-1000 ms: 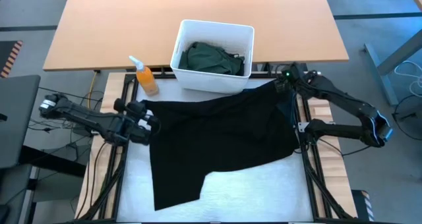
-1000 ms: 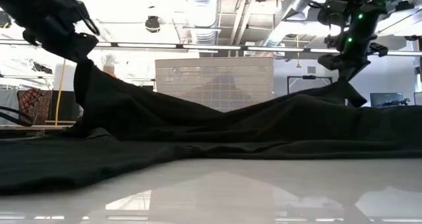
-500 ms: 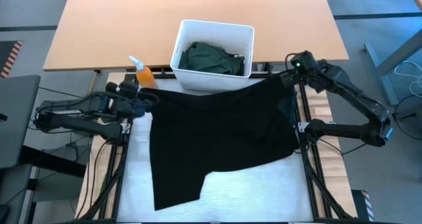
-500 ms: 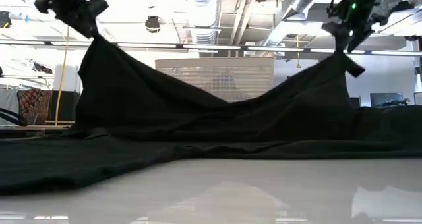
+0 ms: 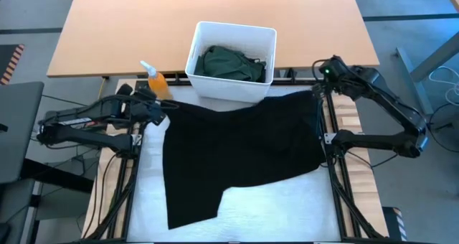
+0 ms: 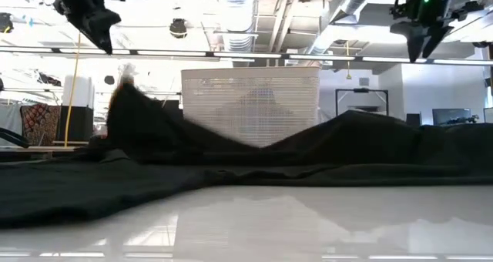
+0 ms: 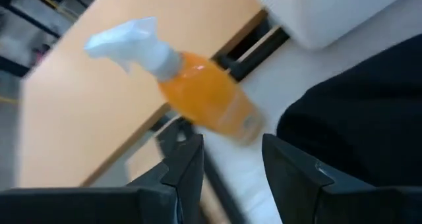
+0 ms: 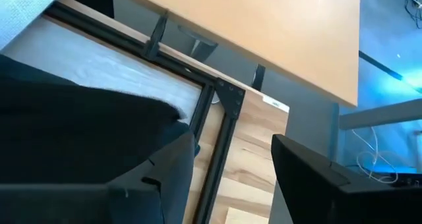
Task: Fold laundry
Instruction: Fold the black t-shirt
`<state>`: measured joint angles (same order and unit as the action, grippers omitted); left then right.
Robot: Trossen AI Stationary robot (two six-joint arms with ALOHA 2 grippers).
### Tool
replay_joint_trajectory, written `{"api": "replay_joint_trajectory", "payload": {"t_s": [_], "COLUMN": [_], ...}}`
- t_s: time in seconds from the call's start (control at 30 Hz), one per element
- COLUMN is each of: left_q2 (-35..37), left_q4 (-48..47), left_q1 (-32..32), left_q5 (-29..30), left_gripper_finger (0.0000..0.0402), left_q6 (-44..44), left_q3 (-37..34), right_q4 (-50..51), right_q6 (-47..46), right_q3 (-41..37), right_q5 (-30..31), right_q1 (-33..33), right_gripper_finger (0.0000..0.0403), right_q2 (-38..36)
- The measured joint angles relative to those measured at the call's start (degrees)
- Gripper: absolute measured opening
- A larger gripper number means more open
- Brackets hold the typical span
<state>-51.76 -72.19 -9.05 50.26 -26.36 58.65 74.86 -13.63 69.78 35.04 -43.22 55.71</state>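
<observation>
A wide black garment (image 5: 240, 154) lies spread over the white surface (image 5: 287, 208), filling the middle of the high view, its far edge running along just below the white bin (image 5: 233, 61) at upper centre. A dark green garment (image 5: 231, 63) sits bunched inside that bin. In the low view the black cloth slumps in low folds across the frame, with nothing lifting it.

The left claw (image 5: 154, 108) hovers at the left of the high view, by the cloth's upper-left corner and beside an orange spray bottle (image 5: 158, 84). Its wrist view shows both fingers spread apart with nothing between them, so it is released. The right claw (image 5: 320, 77) hangs at the upper right, just off the cloth's upper-right corner; its wrist view likewise shows a bare gap between the fingers, so it too is released.

By my reading, the step in hand is laying the garment out flat: both far corners are let go and the cloth rests on the surface. The lower edge is uneven, with a long flap reaching toward the lower left. The next move likely calls for both claws to drop to fresh grip points on an edge or corner, pinch the fabric, and either smooth the wrinkles or carry one side over for the first fold.
</observation>
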Motion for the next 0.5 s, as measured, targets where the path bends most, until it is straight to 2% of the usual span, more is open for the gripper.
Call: {"api": "replay_joint_trajectory", "payload": {"t_s": [0.13,0.2,0.27,0.37,0.43,0.5], "left_q2": [-2.4,-3.4,-3.9,-3.7,-3.6,-3.6], "left_q4": [-2.6,-4.0,-2.7,4.0,10.3,17.8], "left_q1": [-5.7,-9.1,-11.1,-10.7,-7.7,-2.3], "left_q5": [0.7,-1.8,-11.5,-33.2,-45.4,-52.5], "left_gripper_finger": [0.0145,0.0145,0.0145,0.0144,0.0144,0.0144], "left_q6": [3.5,2.8,2.2,6.1,7.8,8.7], "left_q3": [0.0,0.6,1.3,0.8,-0.3,-2.7], "right_q4": [-0.2,-0.3,-0.4,-1.5,-3.3,-5.8], "right_q6": [0.0,-0.8,-2.0,-2.6,-4.0,-6.4], "right_q3": [0.0,0.0,0.0,0.0,0.0,-0.1], "right_q5": [-0.1,-2.7,-9.8,-20.9,-25.2,-25.8], "right_q1": [0.0,0.1,1.3,6.3,12.0,19.3], "right_gripper_finger": [0.0233,0.0231,0.023,0.0228,0.0228,0.0228], "right_q2": [0.6,0.5,0.1,-0.3,-0.5,-0.6]}}
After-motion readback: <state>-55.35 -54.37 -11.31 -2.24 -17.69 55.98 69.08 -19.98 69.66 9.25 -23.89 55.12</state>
